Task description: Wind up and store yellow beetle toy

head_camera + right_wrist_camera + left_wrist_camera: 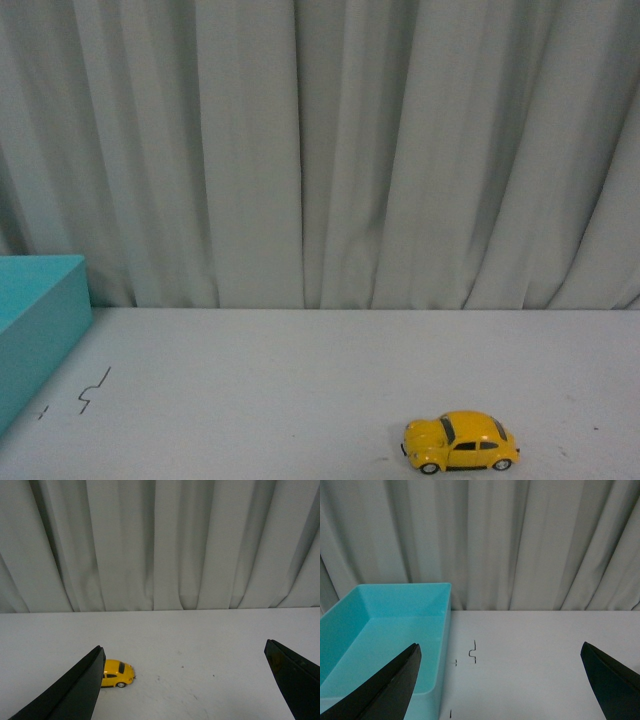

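Note:
The yellow beetle toy [461, 441] stands on its wheels on the white table, near the front edge and right of centre in the front view. It also shows in the right wrist view [117, 673], partly hidden behind one black finger [75, 692]. My right gripper [182, 652] is open and empty, above the table and short of the toy. My left gripper [500, 650] is open and empty, beside the teal bin [385, 630]. Neither arm shows in the front view.
The teal bin [35, 325] sits at the table's left edge, open and with nothing in it in the left wrist view. Small black pen marks [93, 392] lie on the table beside it. A grey curtain [320, 150] hangs behind the table.

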Controlling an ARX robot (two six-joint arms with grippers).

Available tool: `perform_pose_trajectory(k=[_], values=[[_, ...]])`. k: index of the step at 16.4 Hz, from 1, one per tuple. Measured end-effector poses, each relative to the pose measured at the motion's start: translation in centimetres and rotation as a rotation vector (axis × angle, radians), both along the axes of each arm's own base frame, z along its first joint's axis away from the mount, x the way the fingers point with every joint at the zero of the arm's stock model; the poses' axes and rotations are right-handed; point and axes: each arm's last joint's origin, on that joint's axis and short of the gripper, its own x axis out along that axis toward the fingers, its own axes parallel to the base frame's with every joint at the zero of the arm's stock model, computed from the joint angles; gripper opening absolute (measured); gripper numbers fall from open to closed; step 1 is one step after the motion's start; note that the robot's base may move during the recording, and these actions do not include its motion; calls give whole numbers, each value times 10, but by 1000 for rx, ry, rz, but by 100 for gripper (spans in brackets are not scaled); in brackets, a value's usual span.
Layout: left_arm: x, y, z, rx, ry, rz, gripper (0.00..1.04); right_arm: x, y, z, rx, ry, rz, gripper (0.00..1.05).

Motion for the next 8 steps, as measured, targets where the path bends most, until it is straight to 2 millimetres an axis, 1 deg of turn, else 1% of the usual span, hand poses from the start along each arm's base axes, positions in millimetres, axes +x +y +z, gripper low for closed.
perform_pose_trajectory(k=[8], values=[[0, 0, 0, 0, 1, 0, 98, 0, 0, 0, 0, 1, 0, 98]])
